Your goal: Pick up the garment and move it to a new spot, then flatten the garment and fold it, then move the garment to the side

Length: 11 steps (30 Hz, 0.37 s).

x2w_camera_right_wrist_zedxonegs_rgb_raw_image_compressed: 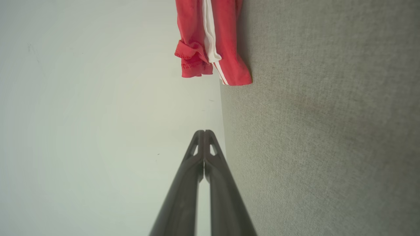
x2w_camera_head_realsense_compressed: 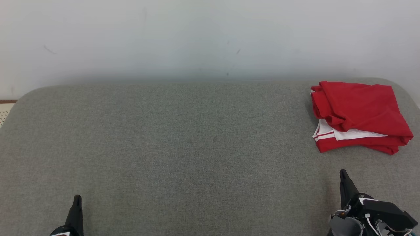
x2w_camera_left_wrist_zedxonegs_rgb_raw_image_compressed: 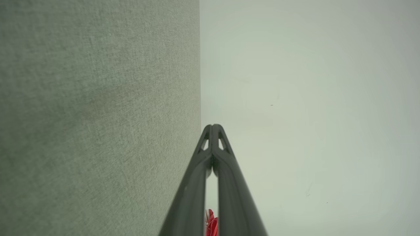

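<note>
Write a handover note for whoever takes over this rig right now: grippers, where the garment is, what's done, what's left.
Grippers: the left gripper is shut and empty at the near left. The right gripper is shut and empty at the near right, short of the garment and not touching it.
Things: the garment, red with white trim, lies folded at the far right of the grey fabric surface.
Done: by its look, folded and set aside.
Left: probably nothing; the top layer sits a bit loose.

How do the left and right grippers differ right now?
The right gripper is near the folded red garment; the left gripper is far across the grey surface from it. In the head view the right gripper reaches higher than the left gripper. Both are shut and empty.
</note>
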Available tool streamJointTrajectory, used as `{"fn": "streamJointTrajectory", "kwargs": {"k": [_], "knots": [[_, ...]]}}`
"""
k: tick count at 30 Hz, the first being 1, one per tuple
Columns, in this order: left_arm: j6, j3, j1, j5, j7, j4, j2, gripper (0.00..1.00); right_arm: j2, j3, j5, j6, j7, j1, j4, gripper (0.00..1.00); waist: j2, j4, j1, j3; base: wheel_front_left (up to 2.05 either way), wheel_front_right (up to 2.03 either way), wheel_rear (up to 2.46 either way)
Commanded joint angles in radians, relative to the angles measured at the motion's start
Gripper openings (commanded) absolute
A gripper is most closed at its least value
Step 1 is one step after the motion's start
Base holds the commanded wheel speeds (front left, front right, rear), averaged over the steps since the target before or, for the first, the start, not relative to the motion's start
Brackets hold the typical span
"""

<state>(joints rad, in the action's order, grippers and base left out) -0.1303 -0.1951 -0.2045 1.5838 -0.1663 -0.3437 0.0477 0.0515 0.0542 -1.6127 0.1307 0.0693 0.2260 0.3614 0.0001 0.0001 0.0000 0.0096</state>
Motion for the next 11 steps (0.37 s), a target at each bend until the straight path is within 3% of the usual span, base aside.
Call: {"fn": "streamJointTrajectory", "kwargs": {"k": [1, 11], "knots": [[-0.002, -0.003, -0.003, 0.006, 0.000, -0.001, 0.005, 0.00, -0.002, 0.001, 0.000, 0.000, -0.001, 0.002, 0.000, 0.00, -0.0001, 0.000, 0.0000, 0.000, 0.00, 0.00, 0.00], [-0.002, -0.003, -0.003, 0.006, 0.000, -0.001, 0.005, 0.00, -0.002, 0.001, 0.000, 0.000, -0.001, 0.002, -0.001, 0.00, -0.0001, 0.000, 0.0000, 0.000, 0.00, 0.00, 0.00]]}}
